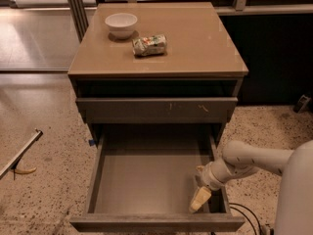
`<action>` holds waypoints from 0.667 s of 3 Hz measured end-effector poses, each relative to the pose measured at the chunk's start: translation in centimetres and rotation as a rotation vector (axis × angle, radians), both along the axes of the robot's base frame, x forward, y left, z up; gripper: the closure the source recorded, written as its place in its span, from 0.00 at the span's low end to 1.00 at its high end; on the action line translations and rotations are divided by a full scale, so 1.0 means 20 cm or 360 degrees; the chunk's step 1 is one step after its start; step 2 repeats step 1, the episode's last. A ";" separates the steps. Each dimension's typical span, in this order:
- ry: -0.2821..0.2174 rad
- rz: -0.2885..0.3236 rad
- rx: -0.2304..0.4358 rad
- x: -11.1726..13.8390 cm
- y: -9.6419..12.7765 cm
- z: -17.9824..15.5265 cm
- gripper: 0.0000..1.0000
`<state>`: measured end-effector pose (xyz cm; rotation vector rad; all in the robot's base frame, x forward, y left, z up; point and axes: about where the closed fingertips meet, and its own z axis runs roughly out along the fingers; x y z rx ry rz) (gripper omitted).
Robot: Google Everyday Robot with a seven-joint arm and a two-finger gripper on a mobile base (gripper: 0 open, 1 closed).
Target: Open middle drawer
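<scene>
The middle drawer [146, 180] of the brown cabinet stands pulled far out toward me, showing a smooth, empty grey inside. Its plain front [156, 223] is at the bottom of the view. My gripper [199, 199] hangs inside the drawer at its front right corner, just behind the front panel and next to the right side wall. My pale arm [254, 160] reaches to it from the right.
Above the open drawer is a closed front with pale scratch marks [156, 110]. The cabinet top [205, 48] holds a white bowl [121, 24] and a crushed can [149, 45]. A stick [19, 155] lies on the floor at left, a black cable [244, 212] at right.
</scene>
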<state>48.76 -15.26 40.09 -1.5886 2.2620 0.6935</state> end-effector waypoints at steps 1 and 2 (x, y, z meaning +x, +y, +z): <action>0.0000 0.0000 0.0000 0.00 0.00 0.00 0.00; 0.0000 0.0000 0.0000 0.00 0.00 0.00 0.00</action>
